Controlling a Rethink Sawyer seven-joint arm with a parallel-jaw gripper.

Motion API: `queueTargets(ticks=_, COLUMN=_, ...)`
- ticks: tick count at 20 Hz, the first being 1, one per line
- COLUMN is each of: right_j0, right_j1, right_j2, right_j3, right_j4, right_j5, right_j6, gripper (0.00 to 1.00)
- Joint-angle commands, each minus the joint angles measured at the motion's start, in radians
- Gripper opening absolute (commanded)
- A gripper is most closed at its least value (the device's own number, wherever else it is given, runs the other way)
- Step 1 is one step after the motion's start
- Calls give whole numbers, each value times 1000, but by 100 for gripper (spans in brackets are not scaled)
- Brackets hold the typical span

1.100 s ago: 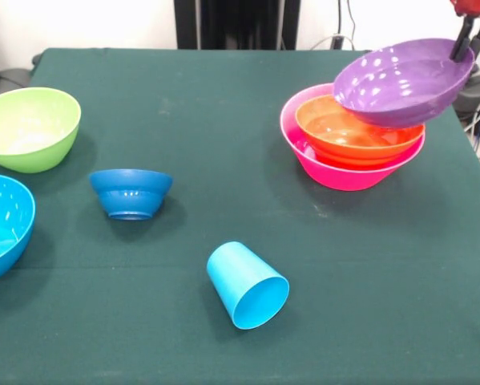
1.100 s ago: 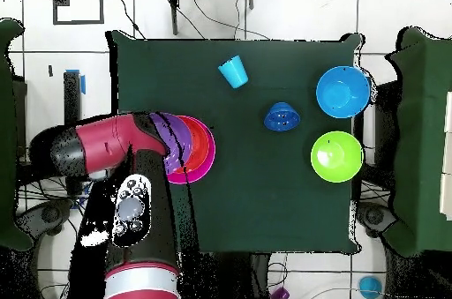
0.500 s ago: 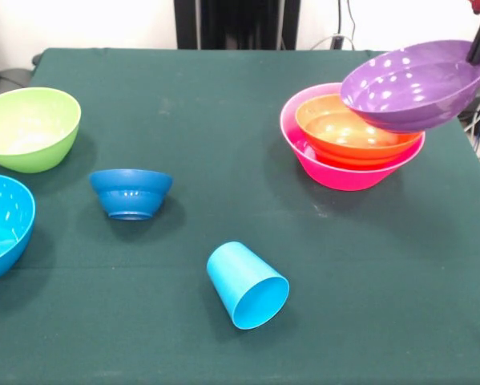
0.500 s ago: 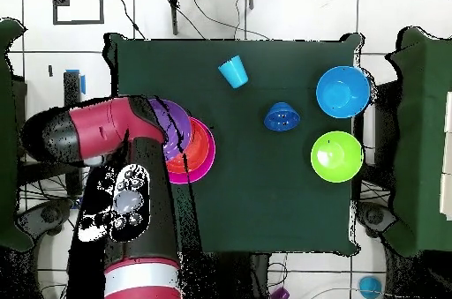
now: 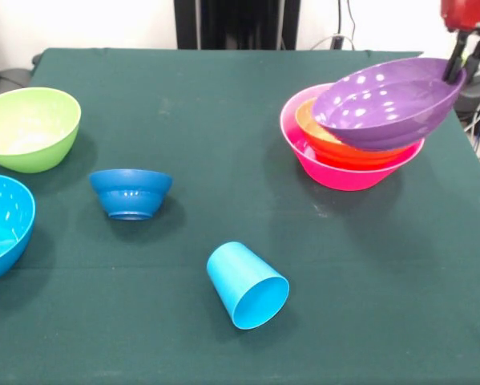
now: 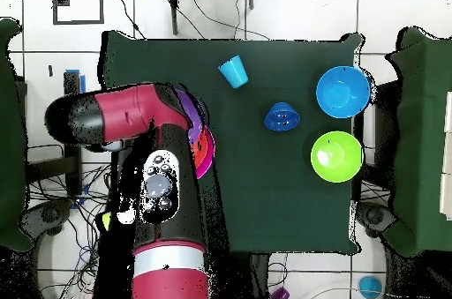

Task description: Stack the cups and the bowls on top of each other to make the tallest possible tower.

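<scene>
Clearly the purple bowl [image 5: 384, 100] is the piece in hand: the gripper [image 5: 461, 60] has its two dark fingers pinched on the bowl's rim at the side away from the blue cup [image 5: 248, 285], one finger inside the wall and one outside as far as the front view shows. The bowl hangs tilted, its mouth turned toward the cup, with its low edge over the orange bowl [image 5: 336, 136], which sits nested in the pink bowl [image 5: 344, 170]; whether purple already touches orange I cannot tell. These bowls look like thin glossy plastic, so I judge them light, stiff and slick, likely to swing or slip in a rim pinch and to slide sideways when set down crooked. The rim seems the only good hold, since the walls are too wide to span. Taking the pink bowl as the landmark, the cup lies on its side well apart from it, nearer the camera, mouth open toward the viewer. The dark blue bowl [image 5: 131, 192] lies tipped farther off, its mouth away from the viewer, and beyond it sit the lime bowl [image 5: 27, 128] and the sky-blue bowl [image 5: 1, 224], the last cut off by the picture's edge. Overhead, the arm [image 6: 132, 119] covers most of the stack, so only slivers of purple, orange and pink show. No yellow-green cup appears in either view.
</scene>
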Motion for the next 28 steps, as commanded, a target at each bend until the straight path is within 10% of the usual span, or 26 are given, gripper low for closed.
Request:
queueTargets(ticks=1, right_j0=-50, right_j1=40, right_j2=98, right_j3=-3, right_j4=-97, right_j5=37, right_j6=-193, gripper=0)
queueTargets(ticks=28, right_j0=45, right_j1=-88, right_j2=84, right_j3=246, right_j4=-80, right_j5=-66, right_j6=3, gripper=0)
